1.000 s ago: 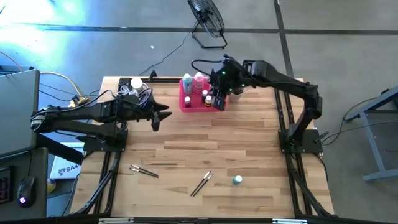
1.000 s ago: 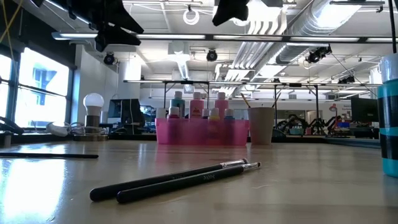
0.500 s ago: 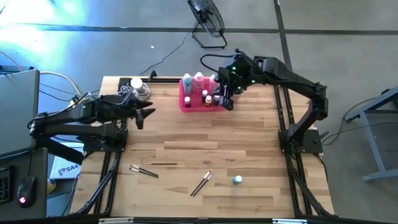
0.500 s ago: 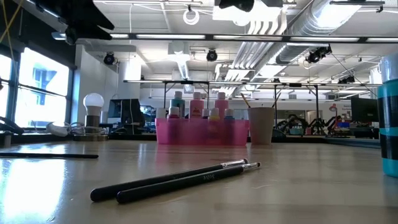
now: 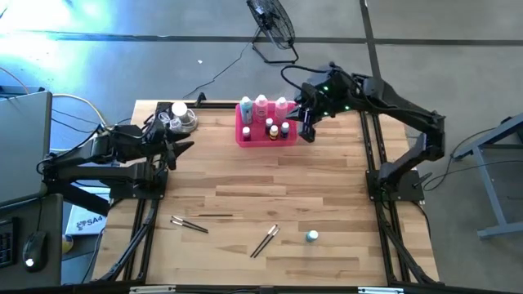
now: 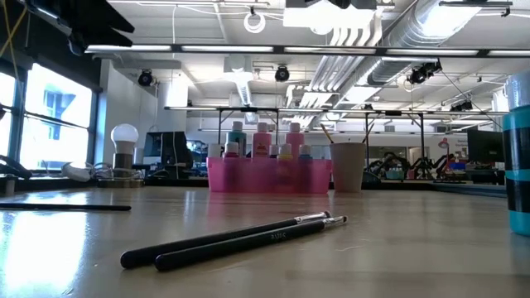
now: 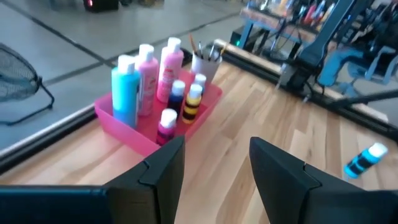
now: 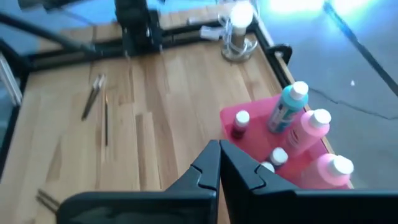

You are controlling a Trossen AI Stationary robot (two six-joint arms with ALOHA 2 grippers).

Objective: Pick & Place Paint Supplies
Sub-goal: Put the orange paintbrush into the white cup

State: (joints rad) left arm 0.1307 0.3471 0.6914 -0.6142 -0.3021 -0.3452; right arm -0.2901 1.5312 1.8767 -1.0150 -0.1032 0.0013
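Three tall white-capped bottles, one teal [image 7: 124, 84] and two pink [image 7: 168, 68], stand in the pink tray [image 5: 245, 135] with several tiny bottles [image 7: 194, 99]. Out on the table are a pair of brushes [image 5: 264, 241], another pair [image 5: 188, 224], a single thin brush [image 5: 214, 215] and a tiny teal bottle [image 5: 311, 237] standing upright. My left gripper [image 7: 217, 168] is open, left of the tray, touching nothing. My right gripper [image 8: 219, 163] is shut and empty in the air at the tray's right end [image 5: 309, 135].
A pale cup [image 7: 205, 62] holding brushes stands just off the tray's right end. A bulb lamp [image 5: 180, 114] and cables sit at the far left corner. Bare wood lies between the tray and the brushes near the near edge.
My left gripper has drawn back toward the table's left edge, away from the tray. My right gripper has moved from over the tray's right part toward the table's right. The right one has risen out of the low view. The bottles and brushes have stayed put.
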